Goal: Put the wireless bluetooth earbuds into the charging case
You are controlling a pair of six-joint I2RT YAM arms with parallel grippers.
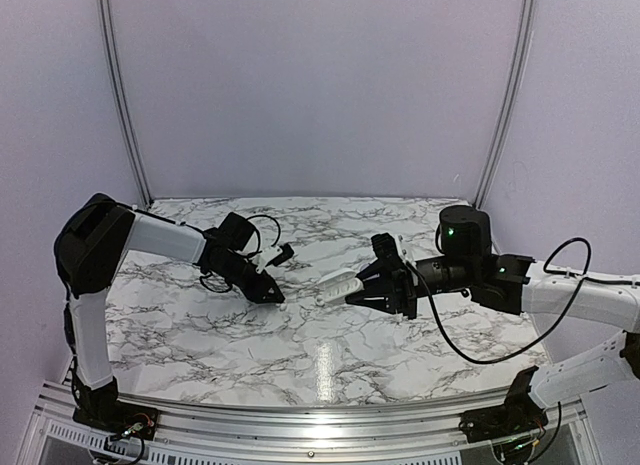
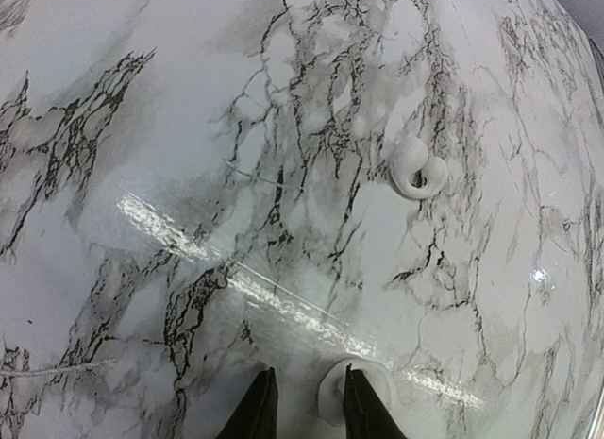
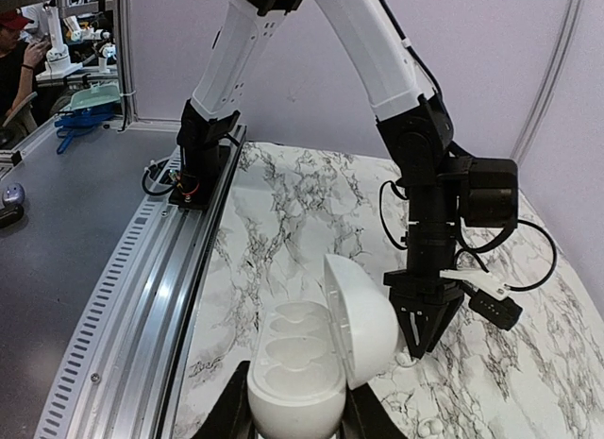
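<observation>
My right gripper (image 3: pixel 294 415) is shut on the white charging case (image 3: pixel 293 373) and holds it above the table (image 1: pixel 300 345) with its lid (image 3: pixel 363 316) open and both wells empty. The case (image 1: pixel 338 284) sits mid-table in the top view. My left gripper (image 2: pixel 307 406) is open, tips down at the marble. One whitish earbud (image 2: pixel 332 390) lies at its right finger, partly hidden by it. A second earbud (image 2: pixel 415 168) lies farther ahead. In the right wrist view the left gripper (image 3: pixel 420 349) stands just right of the case lid, with an earbud (image 3: pixel 404 359) at its tips.
An aluminium rail (image 3: pixel 179 269) runs along the table's near edge. A black cable (image 1: pixel 480 350) loops off the right arm over the table. Another small earbud (image 3: pixel 426 426) lies near the bottom of the right wrist view.
</observation>
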